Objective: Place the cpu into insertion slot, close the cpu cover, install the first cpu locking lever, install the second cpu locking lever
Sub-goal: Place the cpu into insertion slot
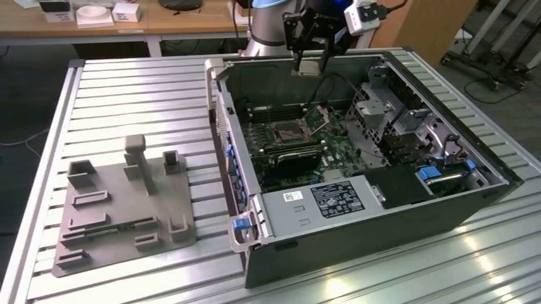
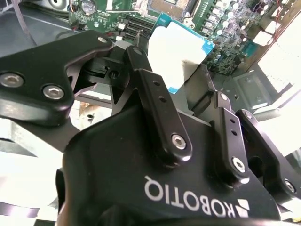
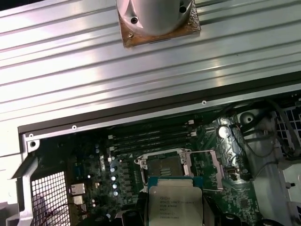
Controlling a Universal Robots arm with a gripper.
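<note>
The hand (image 1: 307, 64) clasped the cpu (image 3: 175, 206) above the slot (image 3: 164, 165); lowered tilted or off-centre, it might seat crooked and jam.

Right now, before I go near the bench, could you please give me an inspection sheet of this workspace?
Surface: slatted metal table; open computer case lies on it.
Job's things: cpu held over the case; insertion slot empty; cpu cover raised open beside it.
Clutter: grey fixture plate, at the exterior view's left of the case.
Grippers: hand shut on the cpu.
Cables: loose wires inside the case.
Surroundings: wooden desk with white boxes behind.
</note>
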